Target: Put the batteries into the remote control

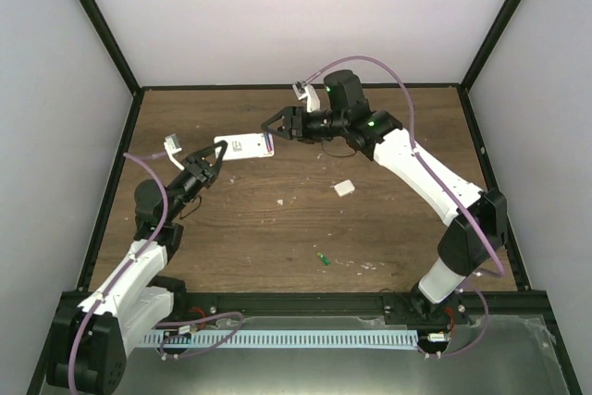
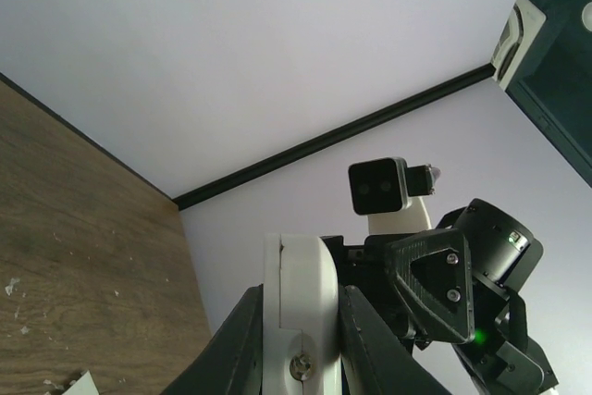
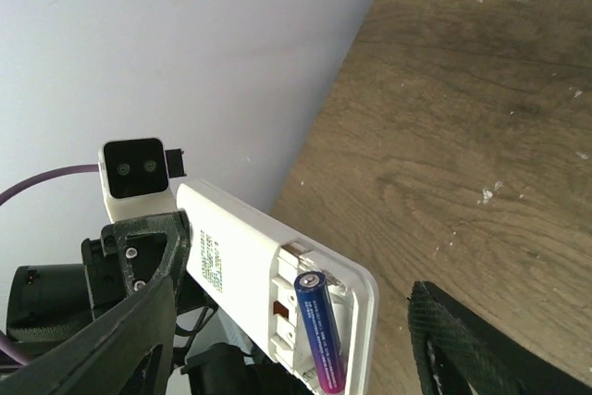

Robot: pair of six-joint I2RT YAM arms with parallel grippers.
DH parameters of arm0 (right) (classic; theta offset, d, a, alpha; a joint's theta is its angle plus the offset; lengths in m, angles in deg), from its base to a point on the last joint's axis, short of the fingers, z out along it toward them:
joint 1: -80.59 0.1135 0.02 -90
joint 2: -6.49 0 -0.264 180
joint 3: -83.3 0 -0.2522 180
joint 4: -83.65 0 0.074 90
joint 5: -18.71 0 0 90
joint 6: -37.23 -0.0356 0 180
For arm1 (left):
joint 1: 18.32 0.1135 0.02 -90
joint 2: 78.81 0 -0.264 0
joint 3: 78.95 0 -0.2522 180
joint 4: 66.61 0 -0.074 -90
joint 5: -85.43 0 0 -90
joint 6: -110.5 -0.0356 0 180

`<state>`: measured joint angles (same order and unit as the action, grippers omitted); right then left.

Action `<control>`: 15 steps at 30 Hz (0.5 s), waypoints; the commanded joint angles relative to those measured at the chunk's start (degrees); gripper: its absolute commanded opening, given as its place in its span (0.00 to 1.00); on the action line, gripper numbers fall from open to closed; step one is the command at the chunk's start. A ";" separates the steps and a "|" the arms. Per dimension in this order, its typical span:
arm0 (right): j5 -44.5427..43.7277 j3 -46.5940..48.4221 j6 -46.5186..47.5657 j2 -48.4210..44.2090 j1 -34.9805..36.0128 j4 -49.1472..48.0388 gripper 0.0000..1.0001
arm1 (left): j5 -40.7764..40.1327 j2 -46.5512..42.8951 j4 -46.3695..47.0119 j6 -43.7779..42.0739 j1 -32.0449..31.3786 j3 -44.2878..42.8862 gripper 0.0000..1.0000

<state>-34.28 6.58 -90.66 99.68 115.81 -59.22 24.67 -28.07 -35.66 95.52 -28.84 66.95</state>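
My left gripper is shut on one end of the white remote control and holds it above the table. In the left wrist view the remote is clamped edge-on between the fingers. My right gripper is open at the remote's other end. In the right wrist view the remote shows its open battery bay, and the purple-blue battery lies in it between my spread fingers without touching them. The green battery lies on the table near the front.
A small white square piece lies on the wooden table right of centre. White crumbs are scattered around it. Pale walls with black frame posts enclose the table on three sides.
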 commanded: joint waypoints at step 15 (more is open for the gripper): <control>5.79 -1.71 -4.88 1.26 0.03 -5.41 0.58 | 1.27 1.03 7.30 1.13 0.20 -1.19 0.00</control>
<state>-30.78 4.76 -94.02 101.54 115.81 -61.80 25.54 -26.95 -32.06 96.75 -28.84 66.92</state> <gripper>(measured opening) 0.590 0.179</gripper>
